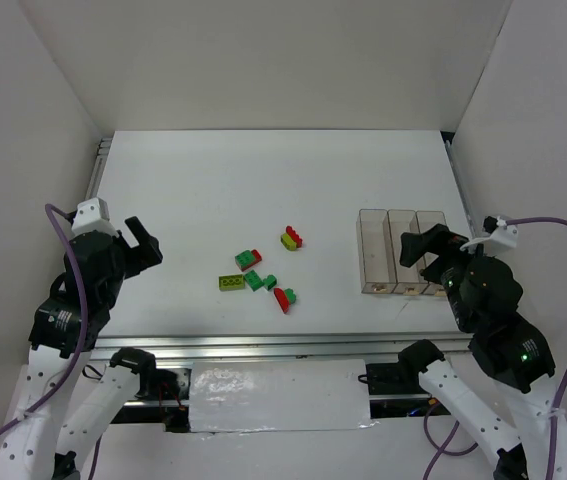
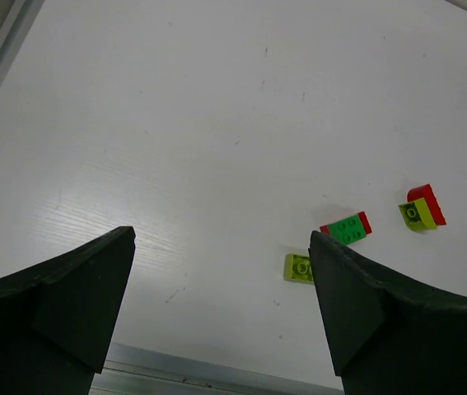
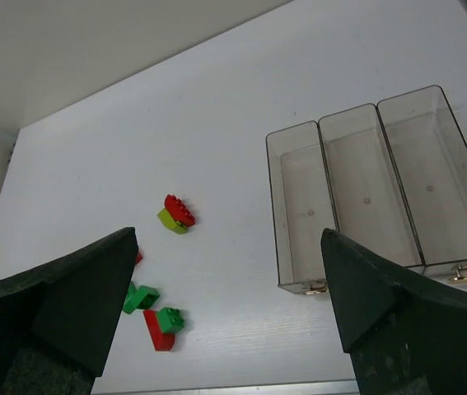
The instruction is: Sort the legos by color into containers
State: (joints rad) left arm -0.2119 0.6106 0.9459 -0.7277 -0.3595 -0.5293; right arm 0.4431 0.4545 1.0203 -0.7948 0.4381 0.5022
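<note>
Both end effectors hang above the counter point(image 1: 263, 170) with their fingers spread wide apart and nothing held between them. From where I stand, the left end effector point(image 1: 141, 243) is over a bare stretch of the counter, and the legos point(image 1: 258, 272) lie loosely scattered ahead of it and off to its right, well apart from its fingers. Nearest to it on that side is a yellow-green brick point(image 2: 299, 267), with a green-and-red pair point(image 2: 347, 228) just beyond and a red and yellow-green pair point(image 2: 421, 211) farther right. The right end effector point(image 1: 423, 250) hovers over the near end of the containers point(image 3: 325, 177), three clear bins joined side by side that stretch away in front of it and slightly to its right. To its left, well apart, the same scatter of bricks is on the counter, the closest being a red brick touching a green one point(image 3: 163, 325). All the bricks I can make out lie on the counter outside the bins.
</note>
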